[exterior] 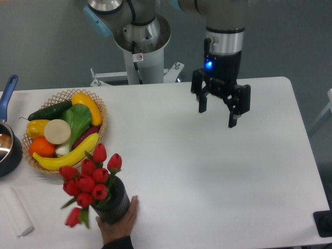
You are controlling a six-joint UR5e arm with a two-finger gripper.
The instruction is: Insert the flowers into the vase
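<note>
- White, matte table [218, 176] with rounded corners, filling most of the frame; grey wall behind, pale arm pedestal [141, 46] at upper centre.
- Gripper [220, 110] upper right of centre, above the tabletop, black fingers spread apart and holding nothing, a blue light glowing on the wrist above it.
- Flowers [88, 180] at lower left: glossy red tulip buds with green leaves, standing in the vase [111, 205], leaning left, one bud drooping low.
- Vase dark grey, ribbed, cylindrical, partly hidden by blooms; rim not visible.
- Hand [120, 224] at the bottom edge, wrapped around the vase base, cut off at the wrist.
- Woven basket [98, 106] at left, just above the flowers: banana, orange, yellow peppers, cucumber, leafy green, pale round item.
- Dark pan [8, 145] with blue handle, cropped by the left edge.
- White block [16, 213] at lower left, hard to identify.
- Black object [324, 223] clipped at lower right corner.
</note>
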